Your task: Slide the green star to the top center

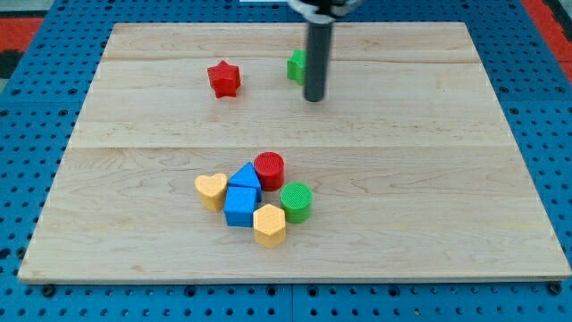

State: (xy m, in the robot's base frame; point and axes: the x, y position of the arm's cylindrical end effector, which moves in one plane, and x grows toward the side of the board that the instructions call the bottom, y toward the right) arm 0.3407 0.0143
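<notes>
green star: (296, 65) near the view's top, about on the board's centre line, partly hidden behind the rod; a good part of it, with points, shows at the rod's left edge, so the whole star shape can't be confirmed from this frame.
tip: (314, 98) lower end of the dark rod, down on the board just below and slightly right of the green star.
tip-to-star relation: star lies up-left of the tip, very close; touching or a hair apart, cannot tell because the rod covers the near side.
fingers: none on this rig, just a plain rod; nothing to open, close or hold.
push direction (judgement): star looks already at or close to top centre; any remaining push would go toward the view's top, maybe a touch right.
risk (judgement): tip sits off to the star's right, so an off-centre push could spin it or send it left.
red star: (223, 79) left of the green star, well apart, not in the push path.
cluster: yellow heart (211, 190), blue triangle (245, 174), blue cube (240, 207), red cylinder (269, 166), green cylinder (296, 201), yellow hexagon (269, 224), packed together at the lower middle, well away from the tip.
board: (447, 179) pale wood, on a blue pegboard (545, 134).
writing/labels: none readable anywhere.
</notes>
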